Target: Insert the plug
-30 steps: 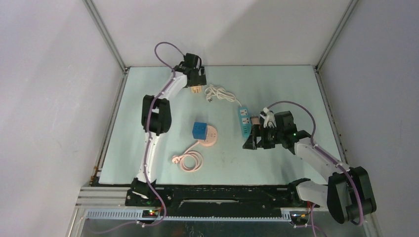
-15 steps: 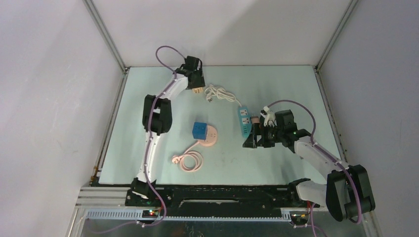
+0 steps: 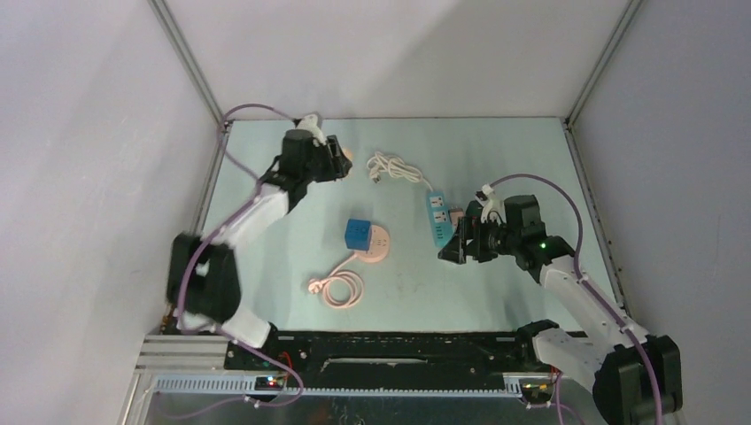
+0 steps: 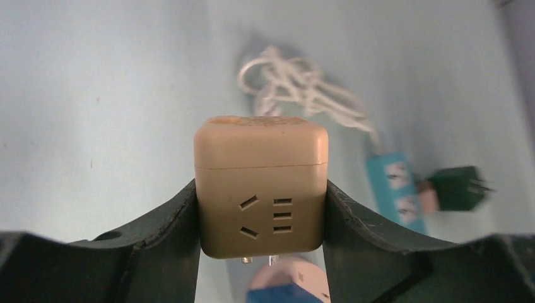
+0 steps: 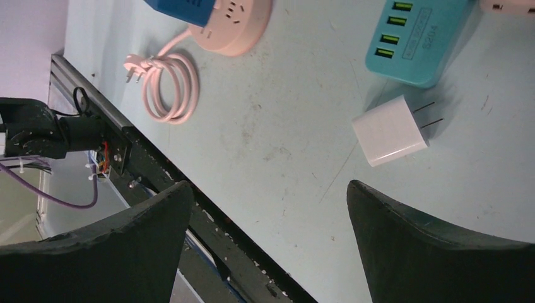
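A beige cube plug [image 4: 260, 183] with two metal prongs underneath hangs above the table, and my left gripper [image 4: 260, 211] is shut on its two sides. From above, that gripper [image 3: 339, 160] sits at the back left, with only a sliver of the cube [image 3: 348, 156] showing. A pink round socket [image 3: 377, 244] with a blue cube [image 3: 358, 234] plugged into it lies mid-table. My right gripper [image 5: 268, 189] is open and empty, hovering beside a teal power strip [image 5: 419, 38]. A white charger [image 5: 390, 130] lies on the table below it.
A tangled white cable [image 3: 394, 168] runs from the teal power strip [image 3: 435, 212] at the back. A pink coiled cord [image 3: 341, 289] trails from the round socket toward the front. The table's black front rail [image 5: 158, 170] is well in front of my right gripper.
My left gripper has shut on the beige cube plug and raised it off the table, its arm swinging out to the left. The right gripper has shifted only slightly.
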Robot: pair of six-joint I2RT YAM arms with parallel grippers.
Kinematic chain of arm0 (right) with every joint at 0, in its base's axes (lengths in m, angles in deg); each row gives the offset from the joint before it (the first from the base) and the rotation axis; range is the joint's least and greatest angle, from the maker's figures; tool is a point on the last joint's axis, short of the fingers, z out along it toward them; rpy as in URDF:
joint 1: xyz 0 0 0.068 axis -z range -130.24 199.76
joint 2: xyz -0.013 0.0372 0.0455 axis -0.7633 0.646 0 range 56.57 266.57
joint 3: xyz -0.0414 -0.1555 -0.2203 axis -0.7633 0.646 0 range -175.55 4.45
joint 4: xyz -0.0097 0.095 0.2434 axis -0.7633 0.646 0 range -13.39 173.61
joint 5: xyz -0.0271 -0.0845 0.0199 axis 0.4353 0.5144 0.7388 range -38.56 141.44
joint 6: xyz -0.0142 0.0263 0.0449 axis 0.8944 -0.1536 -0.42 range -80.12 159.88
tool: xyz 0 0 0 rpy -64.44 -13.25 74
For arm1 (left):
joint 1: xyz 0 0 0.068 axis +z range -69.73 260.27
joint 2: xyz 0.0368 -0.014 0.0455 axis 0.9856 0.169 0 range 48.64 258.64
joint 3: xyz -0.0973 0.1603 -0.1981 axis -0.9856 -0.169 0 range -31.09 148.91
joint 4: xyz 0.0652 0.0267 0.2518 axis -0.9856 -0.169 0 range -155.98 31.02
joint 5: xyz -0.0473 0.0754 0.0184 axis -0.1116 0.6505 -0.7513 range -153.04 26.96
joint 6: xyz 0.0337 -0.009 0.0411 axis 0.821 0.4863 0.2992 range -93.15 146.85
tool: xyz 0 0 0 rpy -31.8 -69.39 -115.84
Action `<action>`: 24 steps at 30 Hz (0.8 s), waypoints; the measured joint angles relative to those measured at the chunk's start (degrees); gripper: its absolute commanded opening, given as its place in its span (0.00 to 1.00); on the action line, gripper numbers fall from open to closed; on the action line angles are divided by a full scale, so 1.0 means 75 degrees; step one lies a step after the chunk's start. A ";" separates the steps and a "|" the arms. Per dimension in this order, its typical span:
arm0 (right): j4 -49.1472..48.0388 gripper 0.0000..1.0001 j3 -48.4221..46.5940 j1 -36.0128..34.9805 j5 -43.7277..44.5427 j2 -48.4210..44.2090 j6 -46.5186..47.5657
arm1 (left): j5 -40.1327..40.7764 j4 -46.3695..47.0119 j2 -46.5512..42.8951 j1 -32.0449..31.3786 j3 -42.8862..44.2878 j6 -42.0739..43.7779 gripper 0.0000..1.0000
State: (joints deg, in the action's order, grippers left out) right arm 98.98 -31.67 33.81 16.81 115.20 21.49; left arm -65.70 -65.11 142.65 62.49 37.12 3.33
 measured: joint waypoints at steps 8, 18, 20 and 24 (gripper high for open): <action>0.0431 0.94 -0.0137 0.0003 -0.0125 -0.0953 -0.0026 | -0.0901 0.0752 -0.4199 -0.0347 -0.2224 0.0006 0.21; 0.0577 0.95 -0.0140 -0.0434 -0.0332 -0.1431 -0.0624 | -0.0883 0.0085 -0.7222 -0.2165 -0.4628 0.0140 0.17; 0.0525 0.97 -0.0140 -0.0595 -0.0423 -0.1443 -0.0863 | -0.0574 0.0009 -0.7458 -0.2739 -0.4861 0.0230 0.17; 0.0207 1.00 -0.0143 -0.0813 -0.0746 -0.1381 -0.1378 | 0.0023 -0.0111 -0.7437 -0.3902 -0.4940 0.0656 0.16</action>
State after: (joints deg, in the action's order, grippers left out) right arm 100.53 -32.74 27.72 11.21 104.84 11.15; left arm -65.53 -65.94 86.88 33.22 0.07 8.24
